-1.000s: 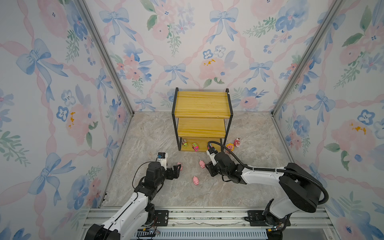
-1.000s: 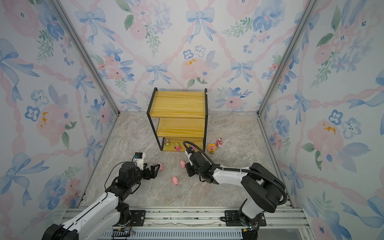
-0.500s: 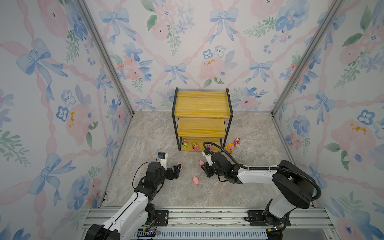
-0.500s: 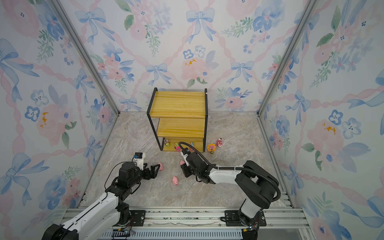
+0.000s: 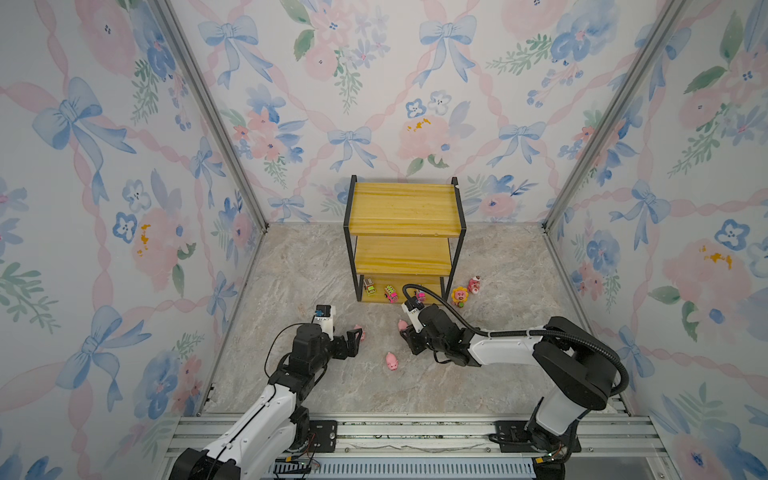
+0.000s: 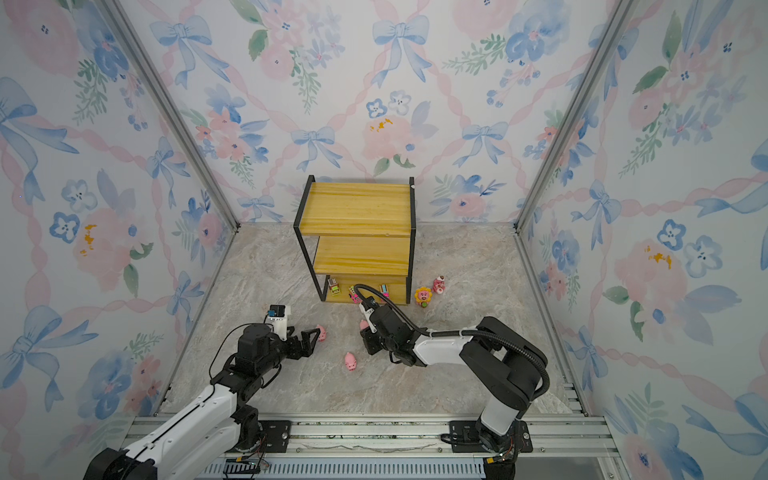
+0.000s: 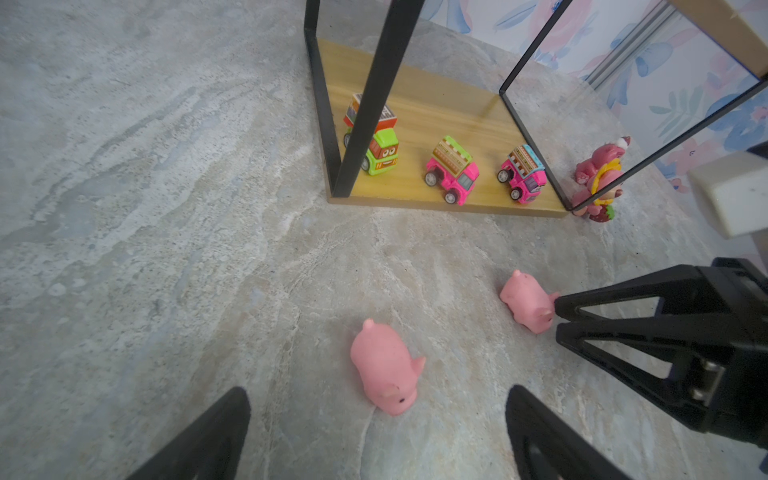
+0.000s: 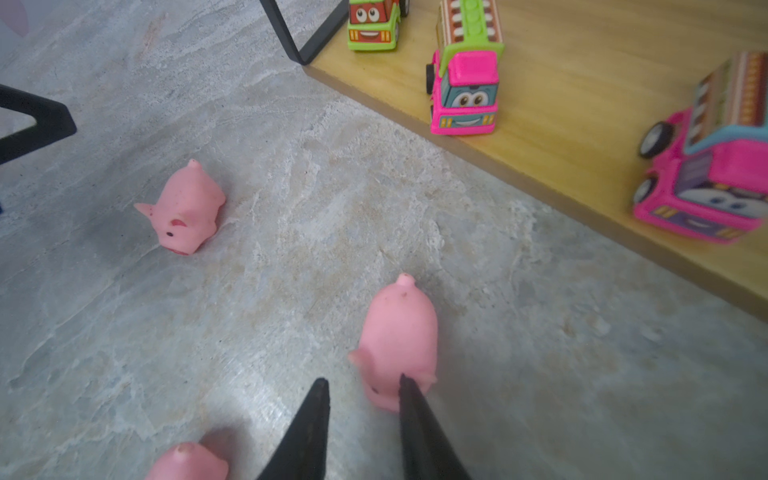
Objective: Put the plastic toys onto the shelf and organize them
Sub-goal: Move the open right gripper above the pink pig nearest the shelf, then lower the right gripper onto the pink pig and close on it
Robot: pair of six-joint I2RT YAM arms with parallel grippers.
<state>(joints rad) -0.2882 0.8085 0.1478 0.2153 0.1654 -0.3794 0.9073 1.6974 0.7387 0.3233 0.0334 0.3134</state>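
My R gripper (image 8: 362,384) is at a narrow gap, one tip touching the head of a pig (image 8: 397,328) on the floor mid-frame, just below the shelf (image 5: 401,208) in a top view, prob. to pinch it & lift it up by the cars (image 8: 464,95).

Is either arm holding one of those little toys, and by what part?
Nothing yet. The jaws of the left gripper are wide open. Those of the right gripper are narrow at the head of a pig, one touching it, the other apart.
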